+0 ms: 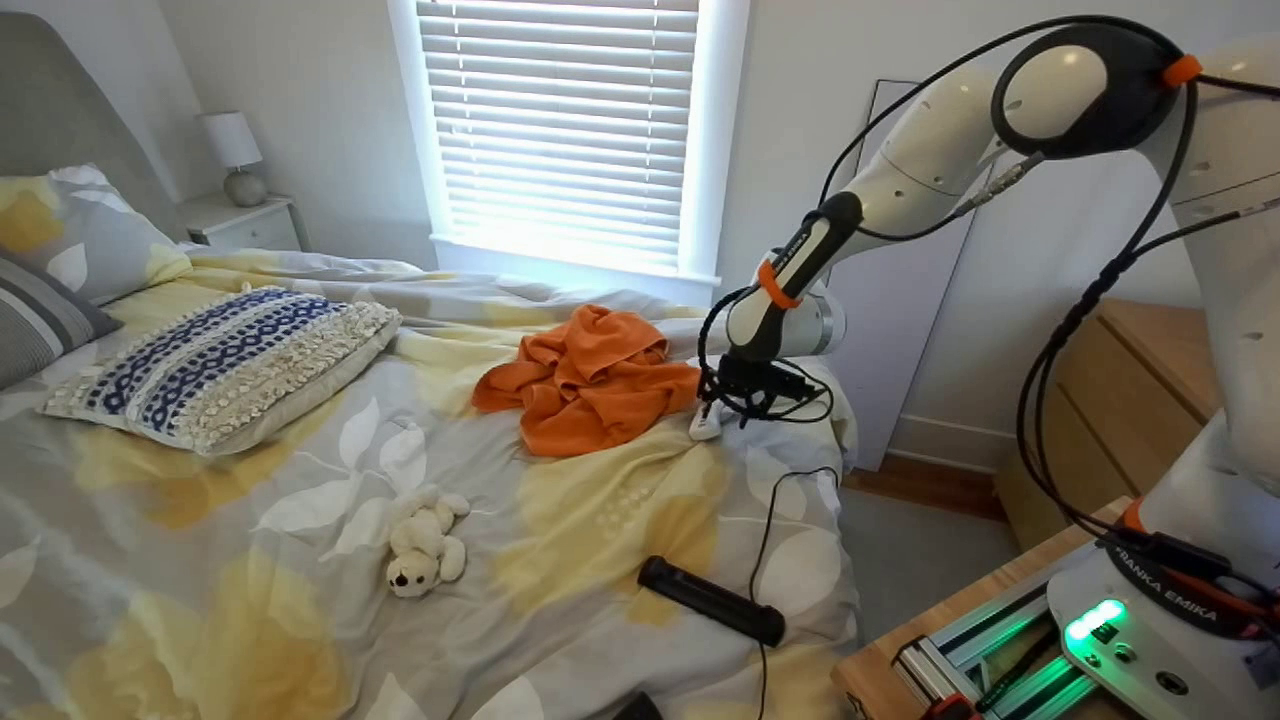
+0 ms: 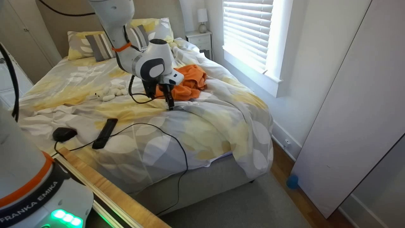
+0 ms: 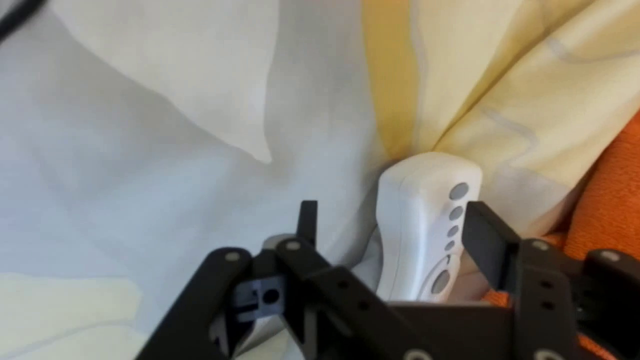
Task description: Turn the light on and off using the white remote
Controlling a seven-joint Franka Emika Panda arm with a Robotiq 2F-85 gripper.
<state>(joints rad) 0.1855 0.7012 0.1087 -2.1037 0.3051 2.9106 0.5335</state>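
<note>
A white plastic remote (image 3: 415,220) with oval grey buttons (image 3: 458,191) lies on the grey-and-yellow patterned bedspread (image 1: 560,590), just beside a crumpled orange cloth (image 1: 590,385). The black two-fingered gripper (image 3: 390,215) straddles it, fingers (image 3: 487,242) spread wide, gripping nothing. Farther from the cloth I see a cream plush bear (image 1: 425,535).

The remote (image 3: 412,215) is white (buttons (image 3: 458,191) grey), the tool (image 3: 390,215) black, the cloth (image 1: 590,380) orange, the bedding (image 1: 320,505) leaf-patterned.

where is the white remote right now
In the wrist view, the white remote sits right of centre on the bedding, framed by the open claw, with the orange cloth to its right.
</note>
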